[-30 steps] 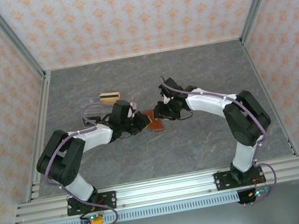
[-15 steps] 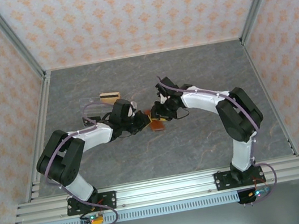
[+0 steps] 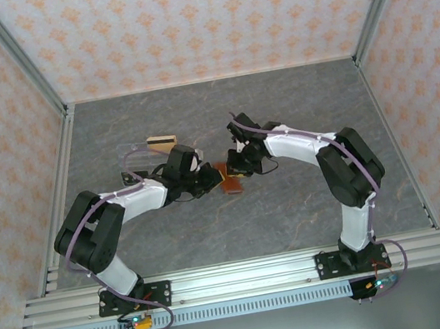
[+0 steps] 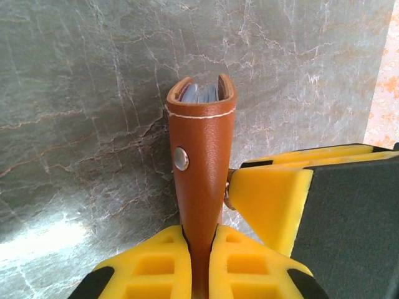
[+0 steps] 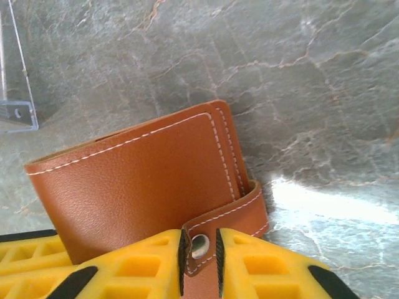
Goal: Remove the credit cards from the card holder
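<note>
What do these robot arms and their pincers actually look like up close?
The left arm and right arm have white links, bulky black joints and thin purple cables. The left gripper and right gripper have bright yellow fingers with hollow pockets and black patches.

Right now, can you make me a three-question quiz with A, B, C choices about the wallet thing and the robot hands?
1. Where is the tan card with the dark stripe?
A stuck on the wall
B flat on the table
C on the metal rail

2. What colour is the card holder?
A blue
B reddish-brown
C black

3. What is the left hand doing?
A spread wide open
B holding a loose card
C clamped on the card holder

Answers: B, the card lies on the grey tabletop; B, its leather is reddish-brown; C, the yellow fingers squeeze the folded holder from both sides.
</note>
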Controlling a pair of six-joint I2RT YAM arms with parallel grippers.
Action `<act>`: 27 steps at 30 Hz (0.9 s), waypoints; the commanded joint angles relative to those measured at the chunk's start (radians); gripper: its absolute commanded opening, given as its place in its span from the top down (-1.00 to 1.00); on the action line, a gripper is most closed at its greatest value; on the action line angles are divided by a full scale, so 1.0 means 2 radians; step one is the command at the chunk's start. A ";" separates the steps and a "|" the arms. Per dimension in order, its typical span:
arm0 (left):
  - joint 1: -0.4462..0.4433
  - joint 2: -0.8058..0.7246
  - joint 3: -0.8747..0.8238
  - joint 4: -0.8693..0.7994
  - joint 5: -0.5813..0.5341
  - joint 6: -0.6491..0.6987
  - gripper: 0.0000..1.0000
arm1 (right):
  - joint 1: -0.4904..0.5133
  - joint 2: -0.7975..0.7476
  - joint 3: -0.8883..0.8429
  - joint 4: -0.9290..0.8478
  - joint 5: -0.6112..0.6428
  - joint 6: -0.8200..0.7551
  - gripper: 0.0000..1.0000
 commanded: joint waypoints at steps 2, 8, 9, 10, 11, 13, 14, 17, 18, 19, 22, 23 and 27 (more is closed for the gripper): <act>0.000 -0.021 0.012 -0.029 -0.022 0.016 1.00 | -0.004 -0.007 0.001 -0.049 0.100 -0.007 0.68; 0.000 -0.015 0.012 -0.030 -0.023 0.015 1.00 | -0.004 -0.010 -0.005 -0.046 0.096 -0.007 0.74; 0.000 -0.014 0.013 -0.030 -0.023 0.015 1.00 | -0.004 -0.010 -0.005 -0.045 0.094 -0.008 0.75; 0.000 -0.014 0.013 -0.029 -0.023 0.016 1.00 | -0.004 -0.010 -0.005 -0.044 0.090 -0.009 0.77; 0.000 -0.014 0.013 -0.030 -0.023 0.016 1.00 | -0.004 -0.009 -0.004 -0.042 0.085 -0.009 0.79; 0.000 -0.013 0.013 -0.030 -0.023 0.016 1.00 | -0.004 -0.006 -0.004 -0.040 0.077 -0.009 0.81; 0.000 -0.013 0.013 -0.030 -0.022 0.016 1.00 | -0.004 -0.006 -0.005 -0.040 0.077 -0.009 0.81; 0.000 -0.011 0.013 -0.031 -0.022 0.016 1.00 | -0.004 -0.012 -0.007 -0.043 0.096 -0.007 0.77; 0.000 -0.011 0.013 -0.032 -0.022 0.015 1.00 | -0.004 -0.015 -0.008 -0.043 0.101 -0.007 0.71; 0.000 -0.011 0.013 -0.035 -0.023 0.016 1.00 | -0.004 -0.017 -0.008 -0.042 0.102 -0.009 0.65; 0.000 -0.013 0.014 -0.043 -0.028 0.019 1.00 | -0.003 -0.016 -0.006 -0.042 0.106 -0.013 0.52; 0.000 -0.013 0.015 -0.047 -0.030 0.021 1.00 | -0.004 -0.014 -0.005 -0.043 0.107 -0.014 0.51; 0.000 -0.011 0.018 -0.055 -0.033 0.022 0.80 | -0.003 0.000 -0.002 -0.044 0.105 -0.020 0.51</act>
